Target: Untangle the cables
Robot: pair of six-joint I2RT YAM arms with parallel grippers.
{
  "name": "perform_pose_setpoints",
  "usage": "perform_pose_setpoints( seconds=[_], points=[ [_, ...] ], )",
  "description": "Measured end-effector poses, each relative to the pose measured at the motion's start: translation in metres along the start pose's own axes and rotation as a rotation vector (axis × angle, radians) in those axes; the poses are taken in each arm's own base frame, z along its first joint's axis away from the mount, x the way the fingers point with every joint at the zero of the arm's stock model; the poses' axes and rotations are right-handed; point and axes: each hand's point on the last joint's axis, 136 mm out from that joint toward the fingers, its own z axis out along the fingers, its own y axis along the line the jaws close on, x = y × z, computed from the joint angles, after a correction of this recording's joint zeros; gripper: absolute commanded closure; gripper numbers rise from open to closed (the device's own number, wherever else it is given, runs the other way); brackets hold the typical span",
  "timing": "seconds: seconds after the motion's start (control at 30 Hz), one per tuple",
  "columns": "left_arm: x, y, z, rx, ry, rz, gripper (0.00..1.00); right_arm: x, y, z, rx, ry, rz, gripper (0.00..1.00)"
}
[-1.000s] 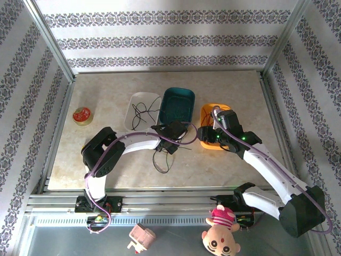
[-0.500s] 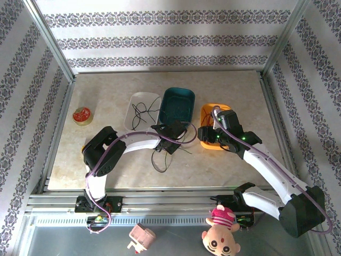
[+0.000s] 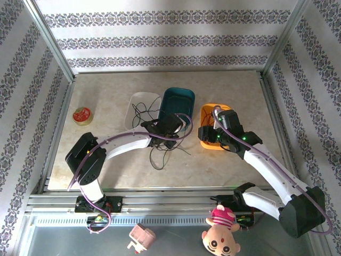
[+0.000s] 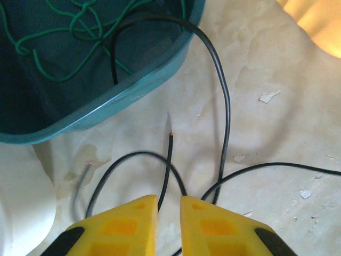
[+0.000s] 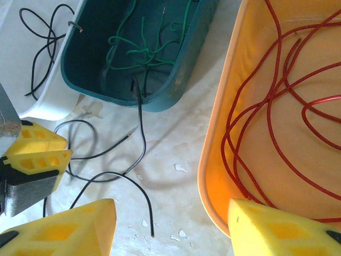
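Because one black wire [image 4: 227, 106] hangs over the teal bin's [image 4: 122, 101] rim: the sorting by colour looks unfinished.
Left pincer [image 4: 169, 201]: fingers drawn close, leaving a slim gap. A black strand runs into that gap, but I cannot tell whether it is pinched.
Black wire: it loops on the table just ahead of the left pincer. One end lies inside the bin beyond, and a bare end lies just ahead of the fingertips.
Green wire [image 4: 69, 32]: knotted in the teal bin, ahead and left of the left pincer.
Right pincer [image 5: 170, 234]: about half open and holding nothing, likely kept clear while the left works.
Red wire [image 5: 287, 106]: coiled in the orange bin [image 5: 218, 138], ahead and right of the right pincer.
White bin [image 5: 53, 101]: ahead and far left of the right pincer. It holds another black wire, so the stray one probably belongs there.
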Motion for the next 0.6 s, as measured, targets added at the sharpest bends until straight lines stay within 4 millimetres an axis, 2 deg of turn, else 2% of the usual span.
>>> perform_pose_setpoints(
  seconds=[0.1, 0.17, 0.27, 0.37, 0.5, 0.6],
  points=[
    [0.007, 0.005, 0.005, 0.004, 0.031, -0.035, 0.88, 0.0, 0.0, 0.0, -0.001, 0.0, 0.0, 0.42],
    [0.01, 0.009, 0.007, 0.002, 0.043, -0.05, 0.87, 0.0, 0.0, 0.0, 0.0, 0.0, 0.0, 0.42],
    [0.011, 0.01, 0.009, 0.014, 0.051, -0.058, 0.7, 0.0, 0.0, 0.0, 0.0, 0.0, 0.0, 0.42],
    [0.015, 0.004, 0.013, 0.045, 0.068, -0.06, 0.62, 0.0, 0.0, 0.0, -0.001, -0.002, 0.0, 0.42],
    [0.03, -0.003, 0.029, 0.068, 0.133, -0.052, 0.6, 0.0, 0.0, -0.001, -0.001, -0.002, 0.0, 0.42],
    [0.045, -0.005, 0.043, 0.066, 0.191, -0.045, 0.64, 0.001, 0.0, -0.001, -0.001, -0.002, 0.0, 0.42]
  ],
)
